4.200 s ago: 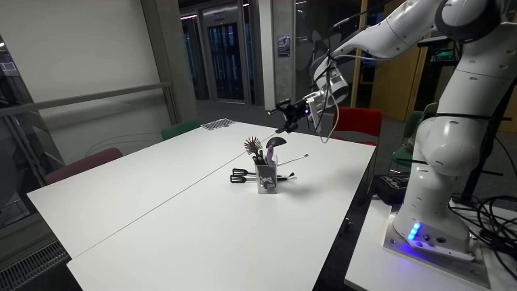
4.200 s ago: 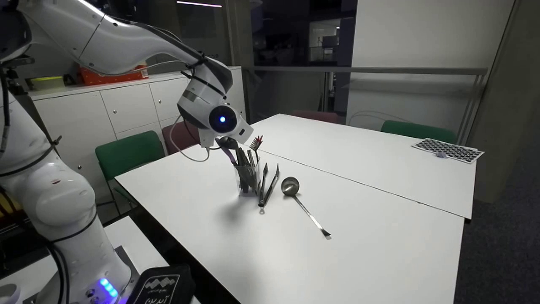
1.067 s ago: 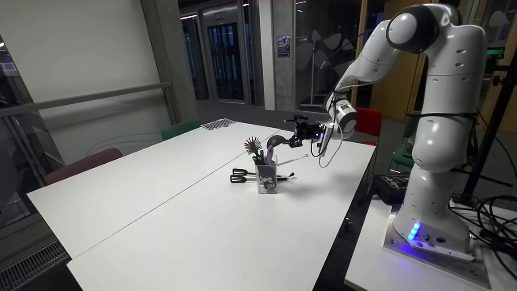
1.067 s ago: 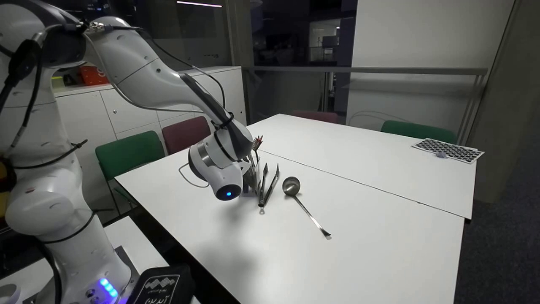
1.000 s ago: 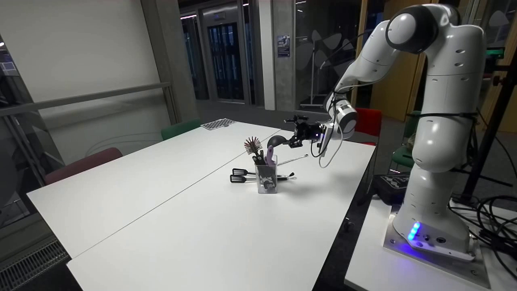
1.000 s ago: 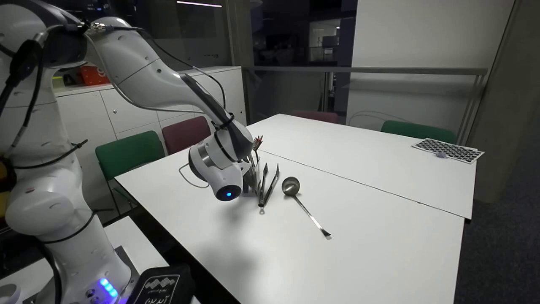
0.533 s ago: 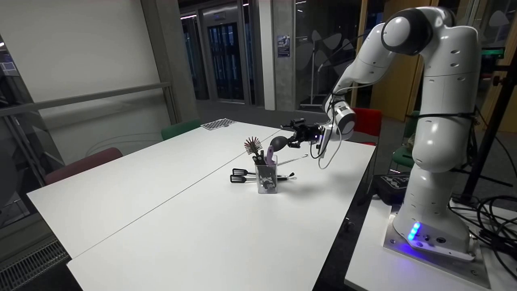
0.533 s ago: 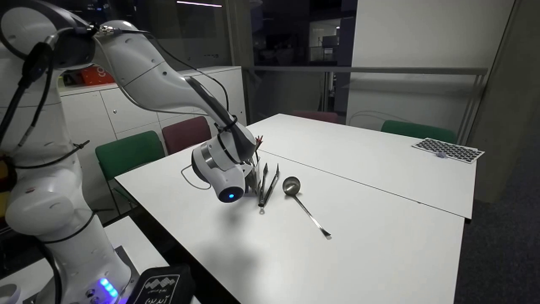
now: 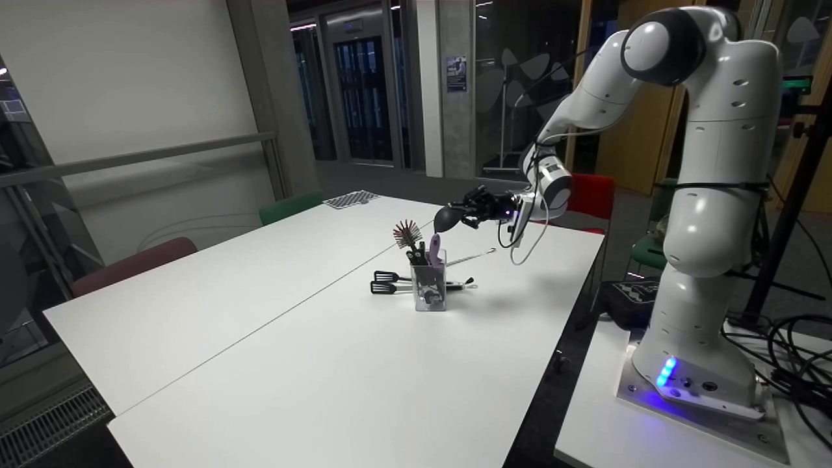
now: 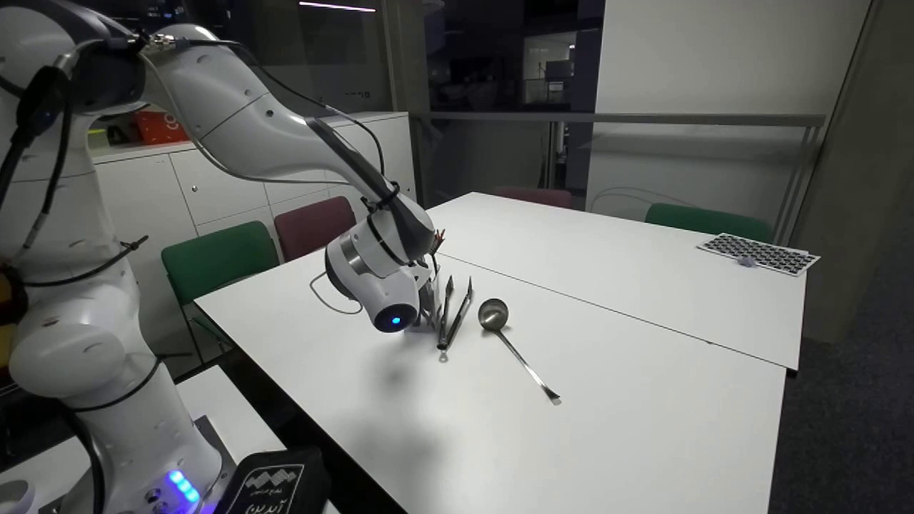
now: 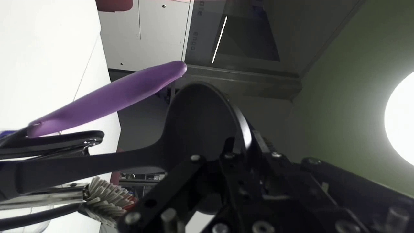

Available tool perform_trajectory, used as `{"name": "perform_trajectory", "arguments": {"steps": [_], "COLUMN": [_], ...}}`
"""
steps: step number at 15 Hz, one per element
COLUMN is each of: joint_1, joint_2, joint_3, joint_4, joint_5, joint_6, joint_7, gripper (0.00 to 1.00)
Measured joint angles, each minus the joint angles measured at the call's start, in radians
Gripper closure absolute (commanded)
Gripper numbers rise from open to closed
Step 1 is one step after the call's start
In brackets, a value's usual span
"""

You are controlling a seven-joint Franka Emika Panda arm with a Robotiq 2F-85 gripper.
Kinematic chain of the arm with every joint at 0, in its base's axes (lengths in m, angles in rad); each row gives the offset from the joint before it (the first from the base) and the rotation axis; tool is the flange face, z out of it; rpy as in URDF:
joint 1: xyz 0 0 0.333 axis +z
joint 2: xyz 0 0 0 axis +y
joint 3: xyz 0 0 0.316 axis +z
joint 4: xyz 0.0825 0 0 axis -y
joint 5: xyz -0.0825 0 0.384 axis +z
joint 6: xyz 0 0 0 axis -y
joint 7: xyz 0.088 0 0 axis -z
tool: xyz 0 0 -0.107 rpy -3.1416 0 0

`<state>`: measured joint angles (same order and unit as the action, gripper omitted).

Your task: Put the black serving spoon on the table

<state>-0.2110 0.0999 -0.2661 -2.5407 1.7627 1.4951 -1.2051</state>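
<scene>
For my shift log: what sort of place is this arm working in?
Most likely an office meeting room: chairs stand around a large white table, and white cupboards line one side.

White cabinets [image 10: 214,198] stand behind 1 green chair [image 10: 221,258] and 1 maroon chair [image 10: 314,228].

Blk spoon [image 11: 194,126] matt, prob. plastic; tbl [image 10: 628,435] smooth; ladle [image 10: 493,315] glossy metal.
</scene>
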Motion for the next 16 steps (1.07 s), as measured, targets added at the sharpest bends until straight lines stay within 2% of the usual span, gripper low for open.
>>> {"name": "perform_trajectory", "arguments": {"steps": [5,11,13,16], "joint_1": [-0.001,-0.018,-0.037,-0.067], "joint_2": [-0.114,-0.357,-0.442,-0.556], "joint_3": [-0.002,-0.001,0.008,0.057], "joint_4": [0.0,0.0,-0.002,-0.015], "joint_5": [-0.077,-0.201,-0.225,-0.286], "joint_6": [0.022,0.072,0.133,0.321], "joint_7": [-0.012,-0.039,-0.036,0.025], "gripper": [0.98,0.98,0.98,0.98]}}
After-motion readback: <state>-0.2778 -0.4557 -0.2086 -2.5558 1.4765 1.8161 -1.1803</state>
